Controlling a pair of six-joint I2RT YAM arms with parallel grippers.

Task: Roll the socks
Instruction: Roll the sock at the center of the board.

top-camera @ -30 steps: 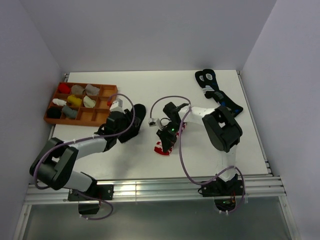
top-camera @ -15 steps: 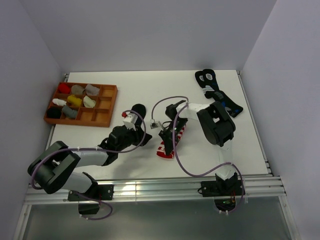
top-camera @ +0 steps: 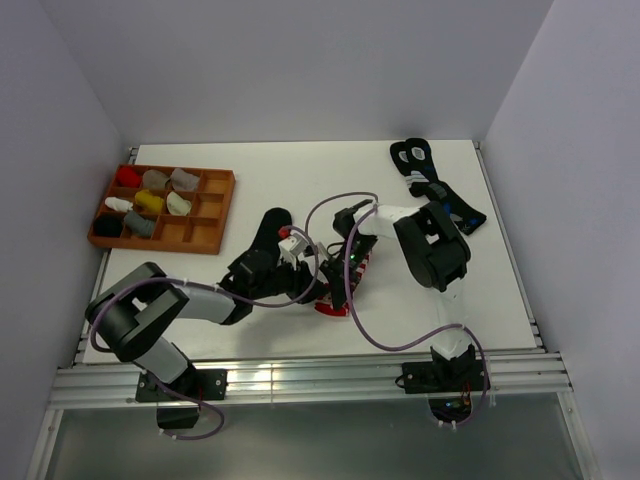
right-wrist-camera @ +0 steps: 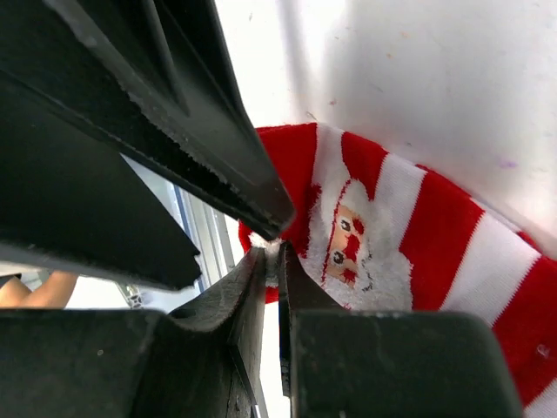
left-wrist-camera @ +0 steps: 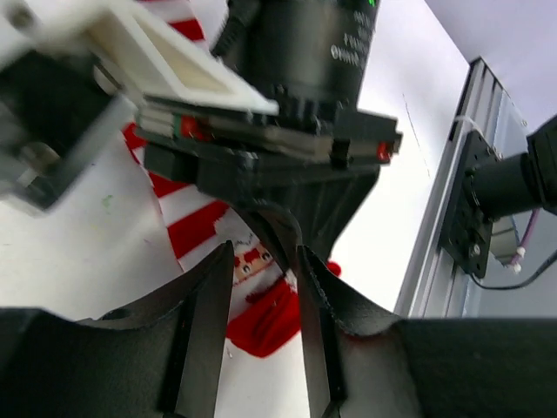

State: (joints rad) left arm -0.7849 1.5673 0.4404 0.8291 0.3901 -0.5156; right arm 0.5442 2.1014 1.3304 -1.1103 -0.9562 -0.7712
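Observation:
The red-and-white striped sock (top-camera: pixel 332 307) lies on the white table near the middle, and its Santa face shows in both wrist views (left-wrist-camera: pixel 261 313) (right-wrist-camera: pixel 418 226). My right gripper (top-camera: pixel 336 284) (right-wrist-camera: pixel 278 251) is shut on a small tuft of that sock's edge. My left gripper (top-camera: pixel 312 272) (left-wrist-camera: pixel 264 252) is open right beside it. Its fingers (left-wrist-camera: pixel 209 331) straddle the right gripper's tip just above the sock. The black sock (top-camera: pixel 268 222) lies behind the left arm, partly hidden by it.
An orange compartment tray (top-camera: pixel 205 243) with small sock bundles stands at the back left. Dark socks with white rings and blue marks (top-camera: pixel 420 165) lie at the back right. A metal rail (top-camera: pixel 300 375) runs along the near table edge.
My left arm has swung right, from beside the tray and the black sock to the striped sock, ending against the right gripper. The right gripper stayed shut on the sock and barely shifted.

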